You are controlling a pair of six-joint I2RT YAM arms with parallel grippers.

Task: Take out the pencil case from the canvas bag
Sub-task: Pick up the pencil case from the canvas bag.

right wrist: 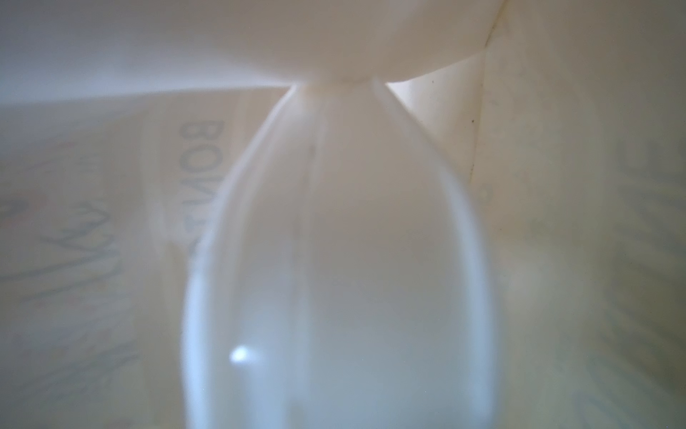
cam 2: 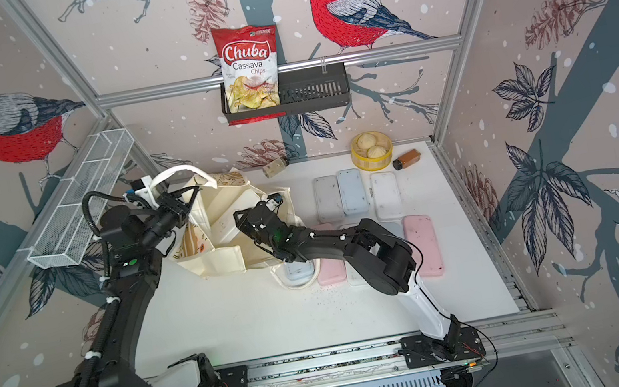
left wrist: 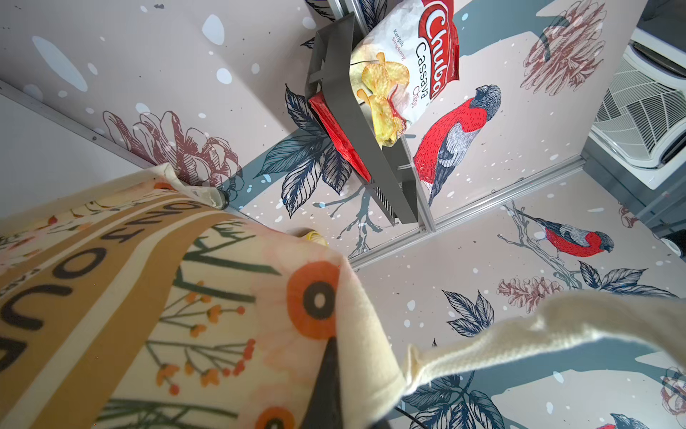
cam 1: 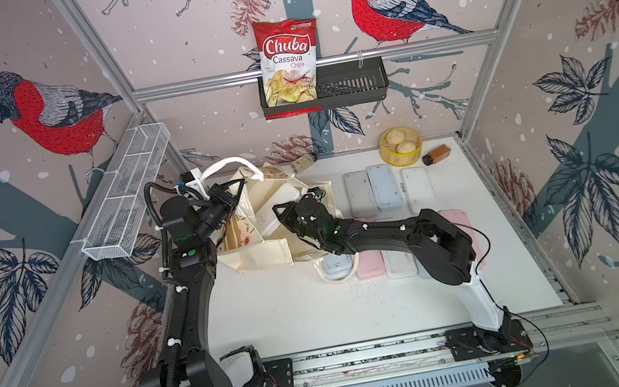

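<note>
The left arm stood elbow-bent, its left gripper clenched on the lifted rim of the bag at the table's far left. The right arm stretched low, its right gripper inside the bag's mouth at a white case; its grip could not be told.

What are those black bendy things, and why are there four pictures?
They are robot arms: a left arm and a right arm. Two pictures look down from above. The other two come from cameras on the arms' wrists. On the white table lie a bag, pastel cases, buns and a brown bottle. The left fingers pinch the bag's edge and hold it up. The right fingers reach inside, next to a white case. I cannot tell whether they grip it.
</note>
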